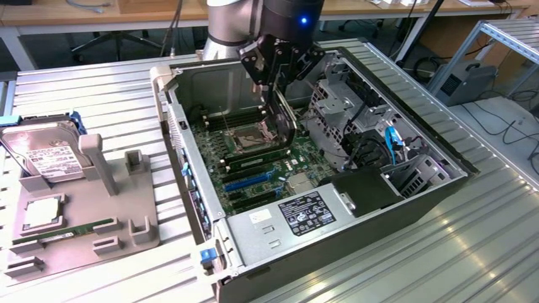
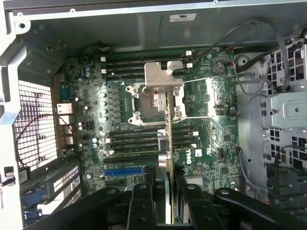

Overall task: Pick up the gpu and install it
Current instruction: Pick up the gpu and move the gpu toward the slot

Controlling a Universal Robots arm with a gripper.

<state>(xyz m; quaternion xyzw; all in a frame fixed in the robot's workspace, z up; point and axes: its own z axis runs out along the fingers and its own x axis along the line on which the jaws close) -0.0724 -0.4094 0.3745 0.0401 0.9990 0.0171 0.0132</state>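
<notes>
The gpu [image 1: 283, 123] is a thin dark card hanging upright and edge-on inside the open computer case [image 1: 181, 120]. My gripper [image 1: 276, 85] is shut on its upper edge. In the wrist view the gpu [image 2: 169, 139] appears as a narrow strip running out from between my black fingers [image 2: 141, 203]. It hangs above the motherboard [image 2: 216, 120], over the CPU socket [image 2: 156, 98] and the memory slots. The blue expansion slot [image 2: 122, 171] lies off to one side of the card. From the exterior view the card's lower edge looks clear of the board.
Drive cages and cables [image 1: 354, 120] fill the case's side toward the exterior view's right, with the power supply [image 1: 303, 218] at its near end. A grey fixture [image 1: 93, 221] at the exterior view's left holds a hard drive [image 1: 47, 158], a processor chip [image 1: 42, 213] and a green memory stick [image 1: 67, 230].
</notes>
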